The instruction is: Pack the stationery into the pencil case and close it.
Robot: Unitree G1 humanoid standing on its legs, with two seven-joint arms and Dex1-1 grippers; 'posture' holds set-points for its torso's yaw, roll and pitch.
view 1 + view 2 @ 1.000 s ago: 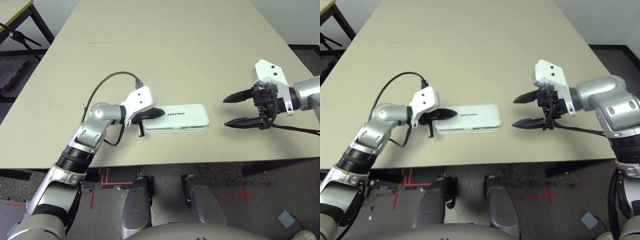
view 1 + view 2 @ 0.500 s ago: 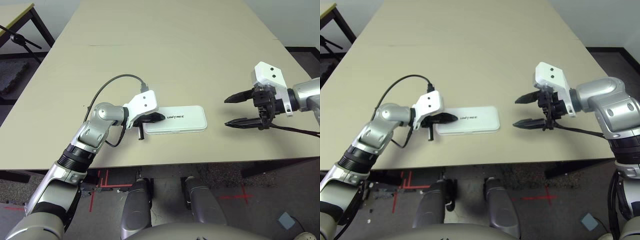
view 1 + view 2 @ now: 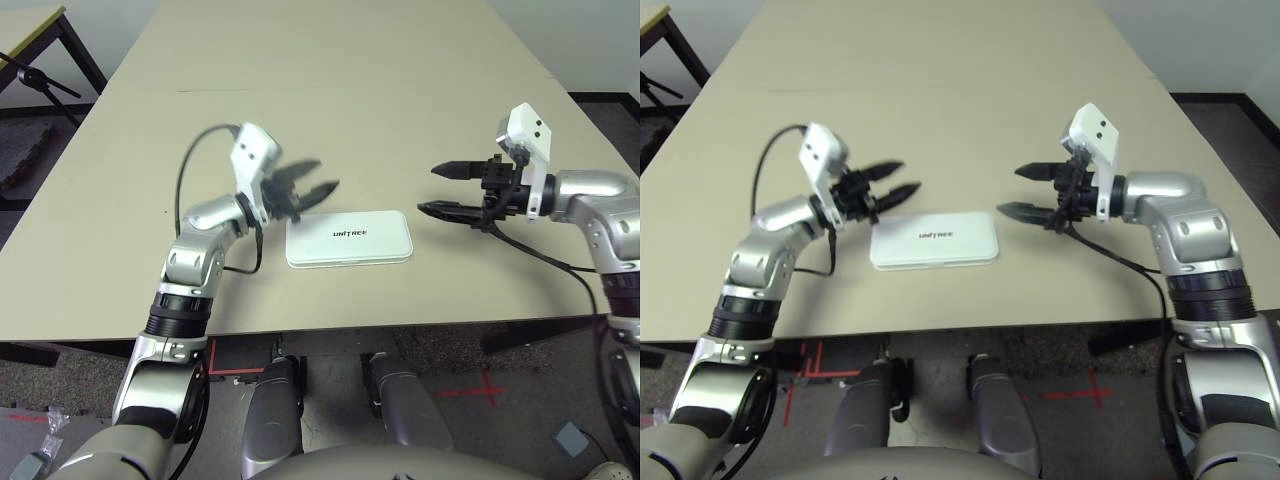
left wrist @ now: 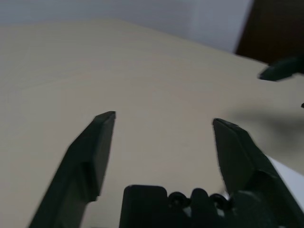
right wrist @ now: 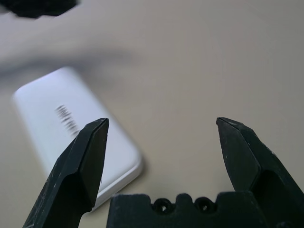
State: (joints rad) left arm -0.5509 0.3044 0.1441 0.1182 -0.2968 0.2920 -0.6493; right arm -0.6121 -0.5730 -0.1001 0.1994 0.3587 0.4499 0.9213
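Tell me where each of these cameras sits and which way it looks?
Head pair: on the head, looking down at the table, closed case and both silver arms.
Left wrist: along the open left gripper, over the table.
Right wrist: along the open right gripper, toward the case.
Shared: the case shows in the head and right wrist views.

Bare table point(image 3: 330, 90) surrounds the closed pencil case point(image 3: 349, 238).

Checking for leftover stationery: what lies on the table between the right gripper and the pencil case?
Nothing: in the left eye view bare table separates the open right gripper from the closed pencil case.
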